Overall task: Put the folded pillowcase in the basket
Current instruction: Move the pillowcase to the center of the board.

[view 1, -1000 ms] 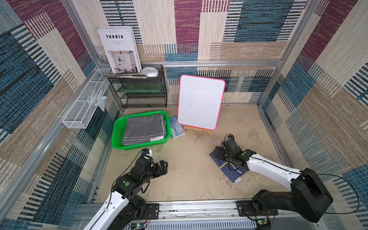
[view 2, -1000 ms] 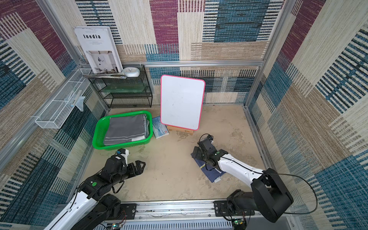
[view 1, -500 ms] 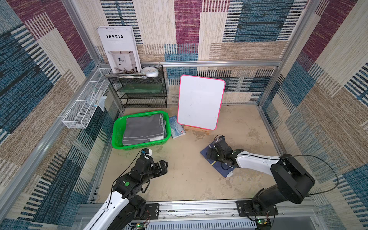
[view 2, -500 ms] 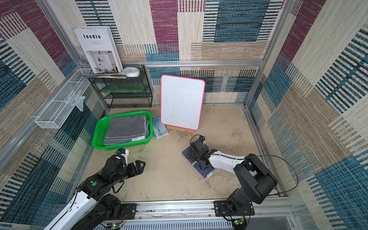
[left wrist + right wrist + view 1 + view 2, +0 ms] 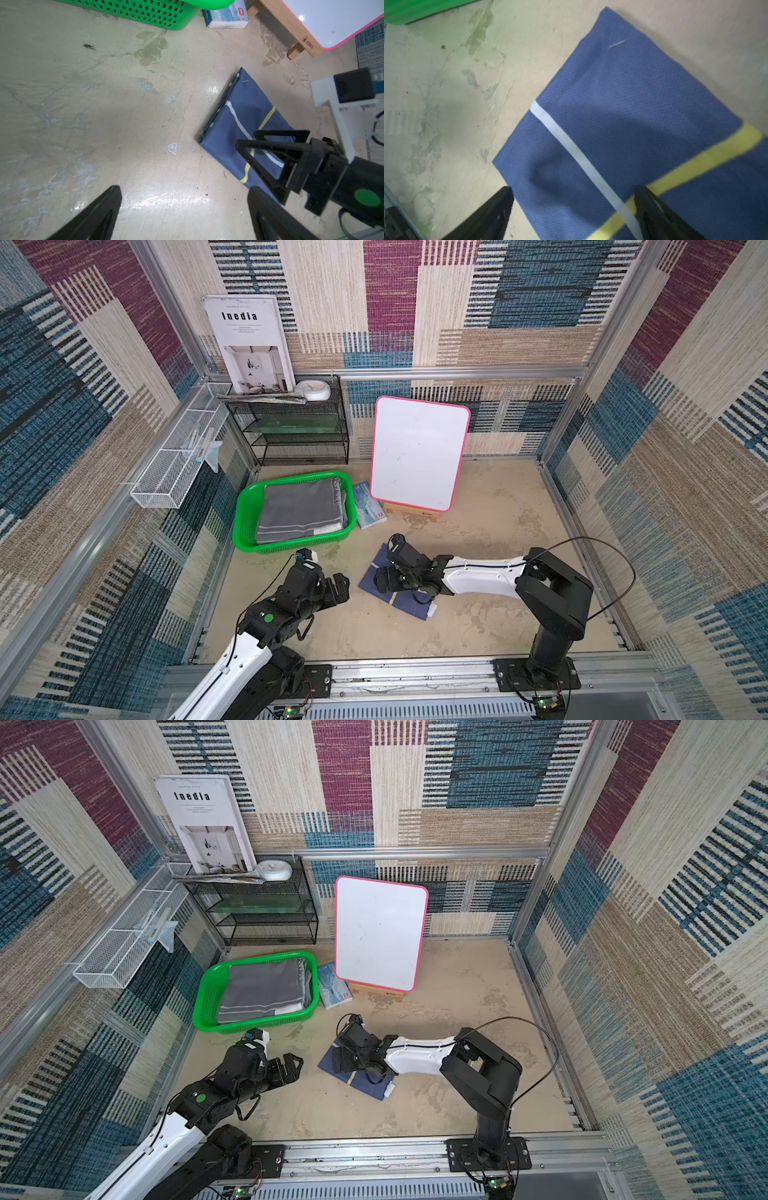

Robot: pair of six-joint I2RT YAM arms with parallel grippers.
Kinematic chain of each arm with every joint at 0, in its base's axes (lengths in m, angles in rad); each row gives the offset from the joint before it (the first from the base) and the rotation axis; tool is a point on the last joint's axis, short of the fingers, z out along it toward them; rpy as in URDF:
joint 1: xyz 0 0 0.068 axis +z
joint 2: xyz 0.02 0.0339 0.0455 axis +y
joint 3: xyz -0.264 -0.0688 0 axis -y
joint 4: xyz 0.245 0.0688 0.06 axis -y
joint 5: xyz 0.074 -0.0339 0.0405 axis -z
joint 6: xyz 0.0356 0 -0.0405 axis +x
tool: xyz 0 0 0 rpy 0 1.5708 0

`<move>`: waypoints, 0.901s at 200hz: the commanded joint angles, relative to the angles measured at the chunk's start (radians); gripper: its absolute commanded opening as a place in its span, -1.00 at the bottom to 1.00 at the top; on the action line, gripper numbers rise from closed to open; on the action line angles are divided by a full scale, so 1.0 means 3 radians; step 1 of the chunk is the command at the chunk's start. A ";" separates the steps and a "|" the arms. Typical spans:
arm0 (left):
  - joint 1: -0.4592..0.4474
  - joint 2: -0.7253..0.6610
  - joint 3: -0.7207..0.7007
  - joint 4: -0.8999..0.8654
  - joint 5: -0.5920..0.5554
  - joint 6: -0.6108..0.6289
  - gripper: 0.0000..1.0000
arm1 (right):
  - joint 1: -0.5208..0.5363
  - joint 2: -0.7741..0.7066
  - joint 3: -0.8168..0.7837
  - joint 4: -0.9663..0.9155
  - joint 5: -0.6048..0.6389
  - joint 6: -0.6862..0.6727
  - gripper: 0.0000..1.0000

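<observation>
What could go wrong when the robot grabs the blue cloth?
The open right gripper might pinch only the top layer of the folded pillowcase, so it could unfold. The basket already holds a grey cloth, so the pillowcase could end up draped over the rim. The left gripper is close; arms might bump.

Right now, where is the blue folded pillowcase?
In a top view the pillowcase lies flat on the centre floor, to the near right of the green basket, beneath the open right gripper.

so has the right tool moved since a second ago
Yes. In a top view the right tool went from below the whiteboard's right edge to below its left edge, toward the basket.
</observation>
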 commanded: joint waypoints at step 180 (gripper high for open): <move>-0.0608 0.2662 0.0877 0.0657 0.0135 0.0402 0.54 | -0.0003 -0.1143 -0.1146 -0.0301 0.0523 0.0334 0.45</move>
